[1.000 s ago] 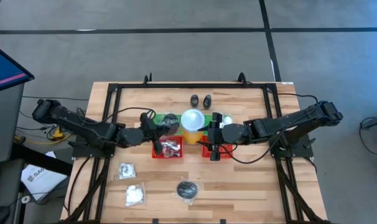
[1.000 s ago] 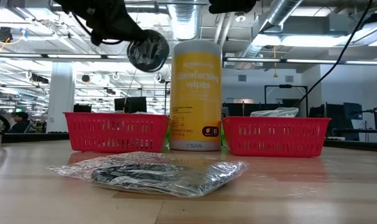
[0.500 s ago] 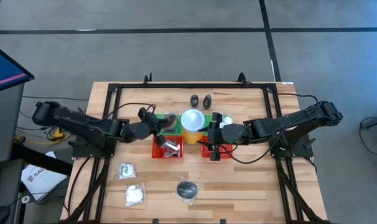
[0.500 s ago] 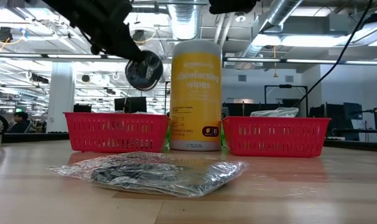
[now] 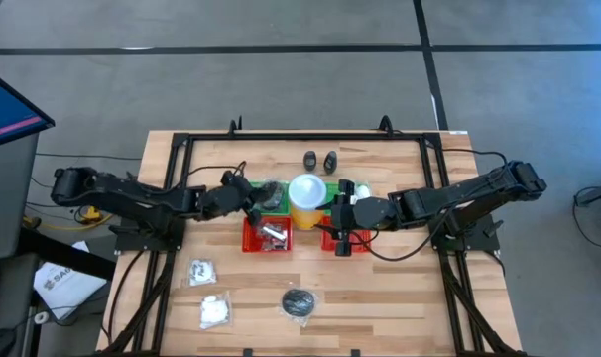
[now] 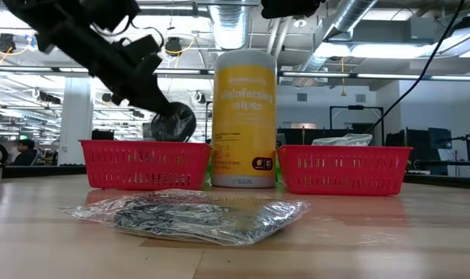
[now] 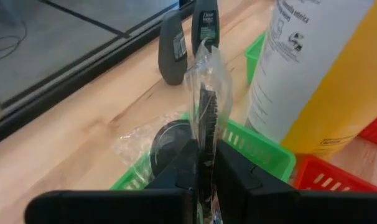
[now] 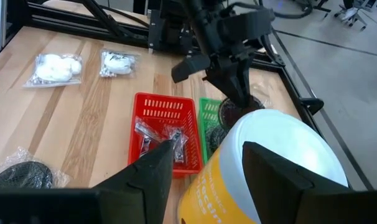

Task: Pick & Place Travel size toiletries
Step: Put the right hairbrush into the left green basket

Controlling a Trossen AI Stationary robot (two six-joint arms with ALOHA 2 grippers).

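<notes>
My left gripper (image 5: pixel 253 201) is shut on a clear-wrapped dark grey round pad (image 6: pixel 177 124) over the green tray (image 5: pixel 271 188), low above it. Another dark pad (image 7: pixel 170 144) lies in that tray. My right gripper (image 8: pixel 207 180) is open and holds nothing, hovering by the yellow cylinder's white top (image 8: pixel 282 149) over the right red tray (image 5: pixel 342 241). Silvery tubes (image 8: pixel 167 140) lie in the left red tray (image 5: pixel 268 236). Two white packets (image 5: pixel 202 270) (image 5: pixel 214 311) and a wrapped dark pad (image 5: pixel 299 302) rest flat on the near table. Two black bottles (image 5: pixel 320 160) stand at the far side. My left gripper pinches the wrapped pad between its two fingers (image 7: pixel 233 174), which close on the pad's upper rim. The arm slants down from the table's left. The pad stands on edge, lifted clear above the green tray, its loose wrap (image 7: pixel 204 59) sticking out beyond the fingertips.
The yellow cylinder (image 5: pixel 307 190) stands right beside the green tray, between the two arms. A black frame (image 5: pixel 305 137) runs around the table. Bare wood lies at the table's near right (image 5: pixel 400 297).
My left gripper has come down from high above the left red tray and shifted toward the far edge, tipping downward. It has stayed shut, and the pad has gone with it, now just above the green tray.
</notes>
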